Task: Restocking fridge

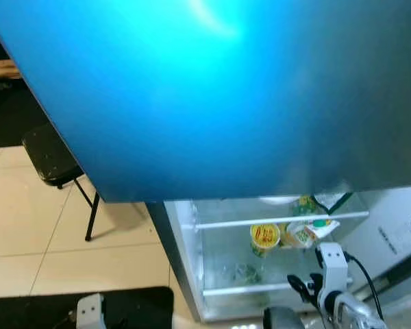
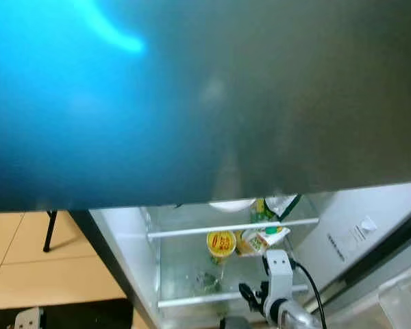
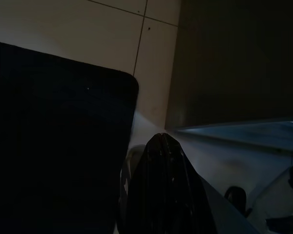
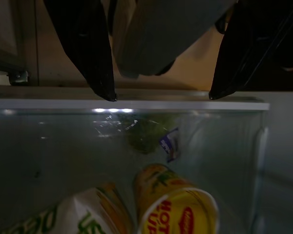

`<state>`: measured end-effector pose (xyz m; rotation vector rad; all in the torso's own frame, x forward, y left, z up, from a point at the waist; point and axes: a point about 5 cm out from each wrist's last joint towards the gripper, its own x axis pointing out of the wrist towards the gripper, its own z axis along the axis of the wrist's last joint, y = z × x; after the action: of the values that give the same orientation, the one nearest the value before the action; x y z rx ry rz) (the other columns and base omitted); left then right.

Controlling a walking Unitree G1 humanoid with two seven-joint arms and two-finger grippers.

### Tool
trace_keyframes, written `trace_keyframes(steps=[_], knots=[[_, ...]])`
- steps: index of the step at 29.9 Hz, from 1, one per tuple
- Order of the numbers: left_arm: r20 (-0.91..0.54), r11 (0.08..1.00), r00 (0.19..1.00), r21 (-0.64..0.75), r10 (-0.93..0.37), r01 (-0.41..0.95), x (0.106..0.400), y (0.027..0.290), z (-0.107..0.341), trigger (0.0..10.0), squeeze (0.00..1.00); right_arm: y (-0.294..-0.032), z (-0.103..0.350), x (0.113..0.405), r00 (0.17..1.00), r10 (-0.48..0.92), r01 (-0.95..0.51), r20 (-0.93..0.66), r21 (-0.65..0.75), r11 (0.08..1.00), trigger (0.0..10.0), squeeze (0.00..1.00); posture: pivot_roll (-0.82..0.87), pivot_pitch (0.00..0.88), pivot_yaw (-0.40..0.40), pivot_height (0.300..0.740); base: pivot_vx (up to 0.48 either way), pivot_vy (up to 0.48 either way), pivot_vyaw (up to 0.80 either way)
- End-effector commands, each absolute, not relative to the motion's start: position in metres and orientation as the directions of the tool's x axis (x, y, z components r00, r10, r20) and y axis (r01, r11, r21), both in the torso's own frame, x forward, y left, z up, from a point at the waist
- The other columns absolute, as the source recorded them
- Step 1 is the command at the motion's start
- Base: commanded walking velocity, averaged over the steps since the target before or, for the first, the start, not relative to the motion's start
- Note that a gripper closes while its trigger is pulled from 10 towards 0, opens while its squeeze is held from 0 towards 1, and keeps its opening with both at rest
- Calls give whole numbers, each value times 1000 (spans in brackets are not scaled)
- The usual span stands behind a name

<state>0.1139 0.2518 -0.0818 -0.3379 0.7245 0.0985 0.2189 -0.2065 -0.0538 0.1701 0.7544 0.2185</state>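
Open fridge (image 1: 185, 226) below its blue door; the right gripper (image 4: 161, 95), jaws spread and empty, hovers at the shelf front. On the glass shelf stands a yellow noodle cup (image 1: 265, 237) beside a green-printed packet (image 1: 309, 232). The cup is probably light and crushable: grip its mid-wall gently. Left gripper (image 3: 161, 190) idle, jaws indeterminable.

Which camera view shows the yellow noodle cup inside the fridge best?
The right wrist view: the yellow noodle cup is large there, its red label visible, though dim. Both eye views show it small and far on a glass shelf. The left wrist view looks at floor.
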Motion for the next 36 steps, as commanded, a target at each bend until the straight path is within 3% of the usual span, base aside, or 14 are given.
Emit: trace_keyframes(steps=[1, 18, 36], knots=[[-689, 942, 724, -268, -40, -203, 109, 246, -86, 10000, 0, -208, -55, 216, 713, 251, -120, -655, 239, 964, 10000, 0, -49, 0, -3, 645, 0, 0, 0], [-709, 947, 704, -254, -43, -198, 113, 245, -87, 10000, 0, -207, -56, 214, 714, 262, -119, -649, 257, 959, 10000, 0, -51, 0, 3, 735, 0, 0, 0], [-757, 944, 652, -245, -45, -220, 107, 237, -93, 10000, 0, -205, -68, 196, 664, 246, -96, -707, 246, 965, 10000, 0, -49, 0, 1, 740, 0, 0, 0]])
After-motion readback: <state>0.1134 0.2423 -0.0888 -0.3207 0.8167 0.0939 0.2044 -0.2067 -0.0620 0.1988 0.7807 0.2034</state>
